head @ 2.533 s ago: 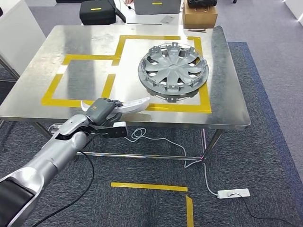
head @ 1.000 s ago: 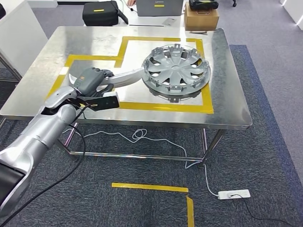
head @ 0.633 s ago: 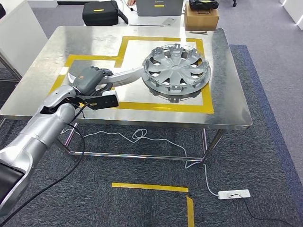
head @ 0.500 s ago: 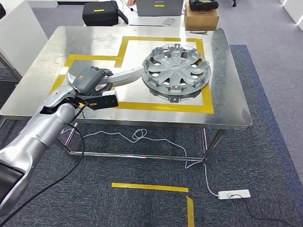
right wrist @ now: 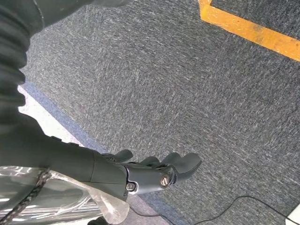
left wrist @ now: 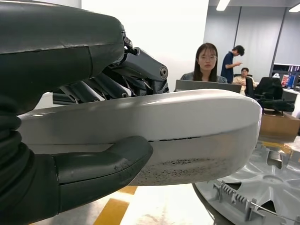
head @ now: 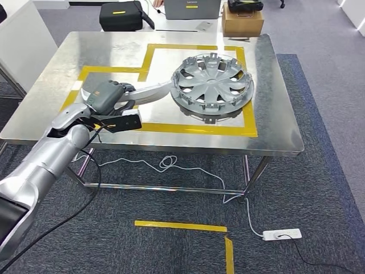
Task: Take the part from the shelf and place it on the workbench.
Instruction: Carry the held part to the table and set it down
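Silver trim part (head: 148, 93) sits grasped in the left hand (head: 105, 97) above the workbench (head: 275, 114), tip near the hubcap (head: 211, 84); right hand (right wrist: 155, 173) hangs empty, fingers extended

The left hand (head: 109, 97) covers the middle of the silver trim strip (head: 148, 92), and up close its thumb (left wrist: 106, 161) hides part of the strip's lower edge. Can't really tell if the strip's far tip touches the hubcap (head: 212, 84) or just sits beside it. The cardboard box (head: 242, 18) and black case (head: 121, 15) behind the table get chopped off by the frame edge.
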Action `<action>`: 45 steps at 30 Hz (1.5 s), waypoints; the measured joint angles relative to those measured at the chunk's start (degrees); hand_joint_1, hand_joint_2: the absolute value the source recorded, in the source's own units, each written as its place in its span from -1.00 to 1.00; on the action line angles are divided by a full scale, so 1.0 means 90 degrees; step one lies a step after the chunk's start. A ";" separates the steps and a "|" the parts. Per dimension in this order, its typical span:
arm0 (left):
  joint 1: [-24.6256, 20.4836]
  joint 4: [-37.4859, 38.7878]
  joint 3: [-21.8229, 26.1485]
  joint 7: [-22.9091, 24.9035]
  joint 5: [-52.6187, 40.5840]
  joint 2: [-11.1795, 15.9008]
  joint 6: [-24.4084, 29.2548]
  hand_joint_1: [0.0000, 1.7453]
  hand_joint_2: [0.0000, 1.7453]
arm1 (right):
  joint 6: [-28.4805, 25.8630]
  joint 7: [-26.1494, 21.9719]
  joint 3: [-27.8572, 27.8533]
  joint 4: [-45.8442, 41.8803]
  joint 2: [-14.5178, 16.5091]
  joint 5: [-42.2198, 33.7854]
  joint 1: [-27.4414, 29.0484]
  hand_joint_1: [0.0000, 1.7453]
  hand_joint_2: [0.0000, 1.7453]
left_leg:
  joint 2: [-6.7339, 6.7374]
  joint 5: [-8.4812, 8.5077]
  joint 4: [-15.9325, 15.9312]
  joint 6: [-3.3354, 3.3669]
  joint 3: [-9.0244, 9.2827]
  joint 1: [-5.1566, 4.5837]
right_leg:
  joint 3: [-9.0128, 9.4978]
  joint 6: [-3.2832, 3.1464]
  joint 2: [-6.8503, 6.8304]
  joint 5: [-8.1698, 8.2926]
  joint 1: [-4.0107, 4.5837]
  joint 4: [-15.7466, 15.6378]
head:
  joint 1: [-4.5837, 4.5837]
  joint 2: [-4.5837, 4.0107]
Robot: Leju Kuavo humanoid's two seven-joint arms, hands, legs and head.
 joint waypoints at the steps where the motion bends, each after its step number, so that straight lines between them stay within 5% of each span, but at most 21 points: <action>1: 0.0000 0.0003 0.0000 0.0000 0.0002 0.0004 -0.0004 1.00 1.00 | 0.0001 -0.0001 -0.0001 0.0000 0.0005 0.0000 0.0000 -1.00 1.00 | 0.0000 -0.0003 0.0008 0.0005 -0.0004 0.0000 | 0.0000 0.0004 0.0000 0.0002 -0.0001 0.0001 | -0.0001 0.0000; 6: -0.0001 0.0032 0.0000 0.0001 0.0005 0.0031 -0.0042 1.00 1.00 | 0.0001 -0.0001 -0.0002 0.0000 0.0033 0.0001 0.0001 -1.00 1.00 | 0.0000 -0.0012 0.0071 0.0041 -0.0040 -0.0005 | 0.0000 0.0057 0.0001 0.0032 -0.0006 -0.0005 | -0.0001 0.0000; 10: -0.0033 0.0047 0.0005 0.0002 0.0030 0.0039 -0.0048 1.00 1.00 | -0.0001 -0.0004 -0.0002 0.0000 0.0038 0.0002 -0.0003 -1.00 1.00 | 0.0015 0.0097 -0.0050 0.0150 0.0000 0.0034 | -0.0082 0.0148 -0.0009 -0.0013 0.0003 0.0068 | 0.0016 0.0000; 13: -0.0070 0.0066 0.0007 0.0000 0.0049 0.0030 -0.0048 1.00 1.00 | -0.0002 -0.0010 -0.0007 0.0000 0.0040 0.0009 -0.0001 -1.00 1.00 | 0.0029 0.0142 -0.0117 0.0198 0.0036 0.0065 | -0.0650 0.0198 -0.0023 -0.0470 -0.0003 0.1166 | 0.0046 0.0000; 15: -0.0059 0.0095 0.0006 0.0000 0.0050 0.0029 -0.0047 1.00 1.00 | -0.0004 -0.0010 -0.0019 0.0000 0.0040 0.0019 0.0011 -1.00 1.00 | 0.0025 0.0114 -0.0114 0.0192 0.0057 0.0067 | -0.1014 0.0231 -0.0030 -0.0577 -0.0016 0.1793 | 0.0043 0.0000; 17: -0.0052 0.0126 0.0005 0.0000 0.0050 0.0027 -0.0041 1.00 1.00 | -0.0007 -0.0010 -0.0039 0.0000 0.0039 0.0032 0.0015 -1.00 1.00 | 0.0017 0.0042 -0.0105 0.0159 0.0128 0.0082 | -0.0905 0.0246 -0.0043 -0.0236 -0.0035 0.1449 | 0.0044 0.0000; 19: -0.0060 0.0145 0.0006 0.0000 0.0052 0.0027 -0.0025 1.00 1.00 | -0.0010 -0.0011 -0.0056 0.0000 0.0041 0.0039 0.0008 -1.00 1.00 | 0.0011 -0.0081 -0.0078 0.0087 0.0217 0.0090 | -0.0455 0.0250 -0.0067 0.0134 -0.0039 0.0587 | 0.0055 0.0000; 21: -0.0076 0.0160 0.0008 0.0000 0.0052 0.0034 -0.0008 1.00 1.00 | -0.0016 -0.0013 -0.0073 -0.0001 0.0045 0.0041 -0.0004 -1.00 1.00 | 0.0005 -0.0177 -0.0042 0.0012 0.0238 0.0075 | -0.0160 0.0190 -0.0077 0.0122 -0.0023 0.0127 | 0.0056 0.0000; 25: -0.0085 0.0172 0.0013 0.0000 0.0058 0.0030 0.0013 1.00 1.00 | -0.0022 -0.0023 -0.0097 -0.0007 0.0054 0.0043 -0.0015 -1.00 1.00 | 0.0010 -0.0342 0.0087 -0.0114 0.0233 0.0081 | -0.0077 -0.0026 -0.0050 -0.0095 -0.0024 0.0111 | 0.0001 0.0002; 27: -0.0094 0.0178 0.0016 0.0000 0.0062 0.0037 0.0019 1.00 1.00 | -0.0023 -0.0028 -0.0099 -0.0010 0.0057 0.0044 -0.0011 -1.00 1.00 | 0.0012 -0.0614 0.0731 -0.0170 -0.0100 0.0092 | -0.0010 -0.0088 -0.0040 -0.0169 -0.0038 0.0099 | -0.0013 0.0002; 29: -0.0053 0.0194 0.0013 0.0000 0.0064 0.0043 0.0018 1.00 1.00 | -0.0022 -0.0030 -0.0100 -0.0010 0.0057 0.0046 0.0001 -1.00 1.00 | 0.0013 -0.0886 0.1693 -0.0193 -0.0714 0.0097 | 0.0066 -0.0110 -0.0031 -0.0252 -0.0038 0.0098 | -0.0017 0.0001; 31: 0.0009 0.0220 0.0011 0.0000 0.0064 0.0045 0.0016 1.00 1.00 | -0.0021 -0.0030 -0.0100 -0.0010 0.0057 0.0049 0.0016 -1.00 1.00 | 0.0013 -0.0710 0.2056 -0.0186 -0.1103 0.0100 | 0.0183 -0.0109 -0.0019 -0.0342 -0.0036 0.0099 | -0.0018 0.0001; 34: 0.0011 0.0248 0.0012 -0.0001 0.0070 0.0060 0.0017 1.00 1.00 | -0.0020 -0.0029 -0.0101 -0.0008 0.0061 0.0051 0.0014 -1.00 1.00 | 0.0015 0.0279 0.1091 -0.0109 -0.0968 0.0088 | 0.0398 -0.0071 -0.0005 -0.0482 -0.0031 0.0091 | -0.0008 0.0000; 35: 0.0004 0.0254 0.0011 -0.0002 0.0072 0.0068 0.0017 1.00 1.00 | -0.0019 -0.0029 -0.0101 -0.0006 0.0065 0.0052 0.0010 -1.00 1.00 | 0.0016 0.0479 0.0755 -0.0071 -0.0873 0.0070 | 0.0446 -0.0041 0.0003 -0.0514 -0.0027 0.0082 | -0.0001 0.0000; 41: -0.0035 0.0265 0.0018 -0.0019 0.0092 0.0069 0.0021 1.00 1.00 | -0.0013 -0.0011 -0.0102 -0.0006 0.0075 0.0055 -0.0007 -1.00 1.00 | 0.0000 0.0347 0.0183 0.0118 -0.0557 0.0078 | 0.0309 0.0169 -0.0029 -0.0634 -0.0019 0.0354 | 0.0044 0.0000; 45: -0.0046 0.0268 0.0015 -0.0019 0.0098 0.0052 0.0021 1.00 1.00 | -0.0014 -0.0001 -0.0104 -0.0007 0.0073 0.0056 -0.0013 -1.00 1.00 | -0.0009 0.0226 0.0169 0.0198 -0.0409 0.0066 | -0.0599 0.0215 -0.0037 -0.1050 -0.0023 0.1745 | 0.0073 0.0000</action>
